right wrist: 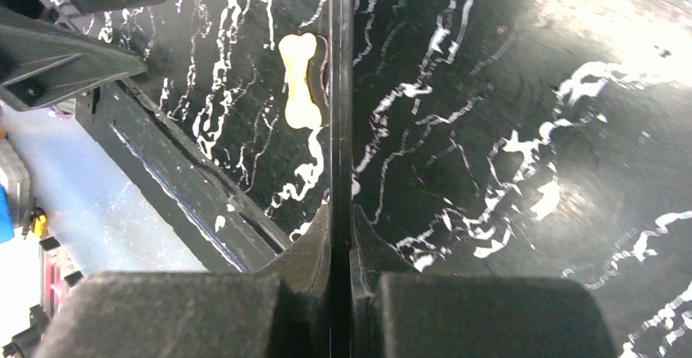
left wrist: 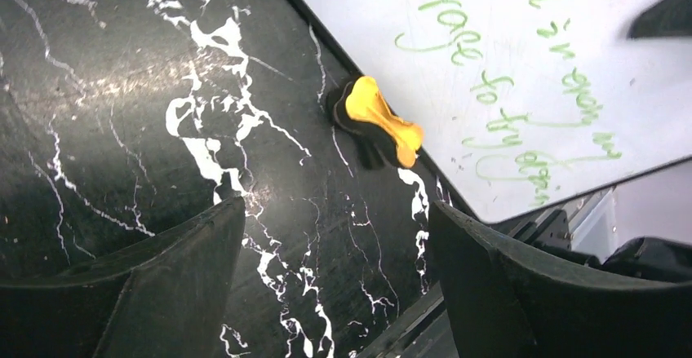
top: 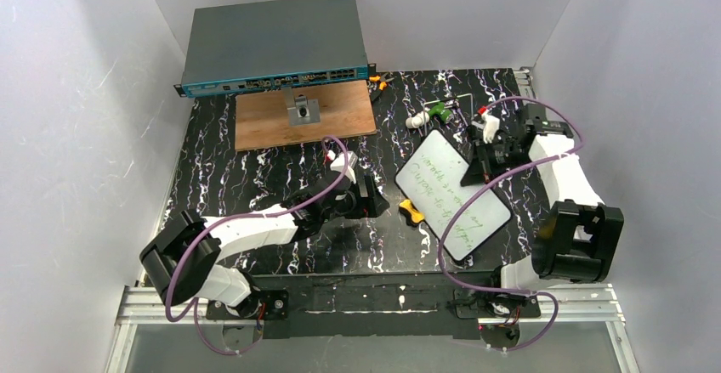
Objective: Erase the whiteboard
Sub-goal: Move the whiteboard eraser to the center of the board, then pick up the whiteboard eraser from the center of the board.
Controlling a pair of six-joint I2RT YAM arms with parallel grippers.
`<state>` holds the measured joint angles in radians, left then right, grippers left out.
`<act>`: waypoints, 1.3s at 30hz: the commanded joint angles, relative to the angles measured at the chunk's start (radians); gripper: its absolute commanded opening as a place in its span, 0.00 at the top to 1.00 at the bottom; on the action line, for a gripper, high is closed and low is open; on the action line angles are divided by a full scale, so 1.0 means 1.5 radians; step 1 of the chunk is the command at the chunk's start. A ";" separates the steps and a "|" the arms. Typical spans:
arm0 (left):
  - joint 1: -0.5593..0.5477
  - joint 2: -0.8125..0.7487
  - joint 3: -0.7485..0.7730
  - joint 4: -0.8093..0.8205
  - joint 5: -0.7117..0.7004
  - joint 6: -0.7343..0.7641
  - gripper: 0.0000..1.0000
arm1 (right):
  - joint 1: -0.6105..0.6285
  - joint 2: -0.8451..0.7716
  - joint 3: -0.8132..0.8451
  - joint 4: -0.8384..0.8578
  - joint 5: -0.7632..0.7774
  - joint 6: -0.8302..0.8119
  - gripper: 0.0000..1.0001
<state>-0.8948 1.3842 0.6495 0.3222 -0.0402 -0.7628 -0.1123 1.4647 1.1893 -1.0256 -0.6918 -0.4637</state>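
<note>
Whiteboard (top: 444,205): glossy white, green handwriting, dark rim | right gripper (right wrist: 341,211): clamped on its edge | left gripper (left wrist: 334,211): released

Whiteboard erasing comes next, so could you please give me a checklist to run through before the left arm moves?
1. Left tool open: ok.
2. Eraser lying free at the whiteboard rim: ok.
3. Eraser between the left tool's fingers: not ok, it lies ahead of them.
4. Right tool shut on the whiteboard edge: ok.
5. Whiteboard wiped: not ok, green writing covers it.
</note>
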 commanded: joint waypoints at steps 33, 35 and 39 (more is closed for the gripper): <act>-0.093 0.221 0.310 -0.497 -0.227 -0.352 0.24 | 0.110 -0.048 -0.112 0.222 0.023 0.127 0.99; -0.094 0.236 0.331 -0.510 -0.230 -0.347 0.25 | 0.110 -0.050 -0.111 0.222 0.033 0.127 0.99; -0.095 0.261 0.356 -0.522 -0.225 -0.343 0.26 | 0.104 -0.055 -0.110 0.225 0.058 0.129 0.99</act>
<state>-1.0294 1.7573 1.1366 -0.3752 -0.3557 -1.2819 0.0418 1.4044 1.0359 -0.7719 -0.7311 -0.1963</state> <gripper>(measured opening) 0.745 0.095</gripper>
